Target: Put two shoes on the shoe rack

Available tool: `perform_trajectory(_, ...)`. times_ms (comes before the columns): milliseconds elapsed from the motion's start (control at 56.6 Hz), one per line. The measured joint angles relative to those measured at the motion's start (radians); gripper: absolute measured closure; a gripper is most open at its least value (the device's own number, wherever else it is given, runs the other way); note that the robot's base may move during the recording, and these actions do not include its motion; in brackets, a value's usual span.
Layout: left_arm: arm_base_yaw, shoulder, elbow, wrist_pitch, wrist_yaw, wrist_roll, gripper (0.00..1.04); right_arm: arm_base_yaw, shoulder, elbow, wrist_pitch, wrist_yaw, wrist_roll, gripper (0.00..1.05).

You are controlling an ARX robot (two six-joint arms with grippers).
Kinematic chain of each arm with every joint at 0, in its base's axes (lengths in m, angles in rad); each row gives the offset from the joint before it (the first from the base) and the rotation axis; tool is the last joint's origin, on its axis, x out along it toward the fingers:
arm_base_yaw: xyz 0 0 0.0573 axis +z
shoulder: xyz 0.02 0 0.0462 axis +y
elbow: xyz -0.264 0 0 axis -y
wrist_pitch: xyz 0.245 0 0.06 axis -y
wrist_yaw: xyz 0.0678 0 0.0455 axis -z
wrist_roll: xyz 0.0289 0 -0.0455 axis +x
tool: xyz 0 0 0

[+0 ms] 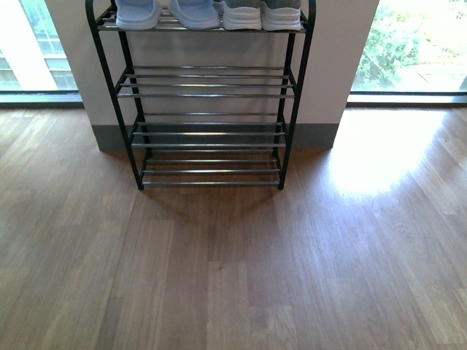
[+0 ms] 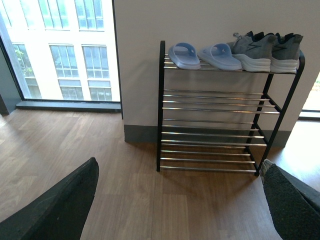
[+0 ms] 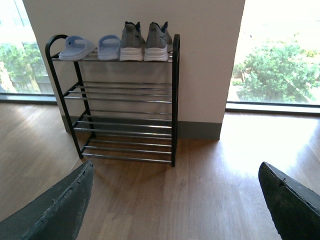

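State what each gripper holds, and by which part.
Nothing. Left gripper and right gripper are open and empty; sneakers and sandals sit on the rack.

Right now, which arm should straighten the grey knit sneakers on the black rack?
Probably right. The grey knit sneakers sit on the black metal rack, at its top tier's right end, that arm's side. The right gripper and left gripper are both open, empty, back from it.

Bright daylight, sharp pictures

We see sun pour in through the windows (image 1: 408,44), which glow almost white. A shiny bright patch lies on the floor (image 1: 379,164). The shoe rack (image 1: 211,131) casts a soft shadow in front of itself.
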Motion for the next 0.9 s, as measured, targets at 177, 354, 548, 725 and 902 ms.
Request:
perform_trajectory(177, 0.0, 0.0, 0.0, 0.0, 0.0, 0.0, 0.09, 0.0, -0.002, 0.0, 0.0, 0.0, 0.0, 0.09)
perform_trajectory(354, 0.0, 0.0, 0.0, 0.0, 0.0, 0.0, 0.09, 0.0, -0.002, 0.0, 0.0, 0.0, 0.0, 0.09)
perform_trajectory(548, 0.0, 0.0, 0.0, 0.0, 0.0, 0.0, 0.09, 0.0, -0.002, 0.0, 0.0, 0.0, 0.0, 0.09)
perform_trajectory(725, 0.0, 0.0, 0.0, 0.0, 0.0, 0.0, 0.09, 0.0, -0.002, 0.0, 0.0, 0.0, 0.0, 0.09)
perform_trajectory(902, 0.0, 0.0, 0.0, 0.0, 0.0, 0.0, 0.09, 0.0, -0.002, 0.0, 0.0, 0.0, 0.0, 0.09)
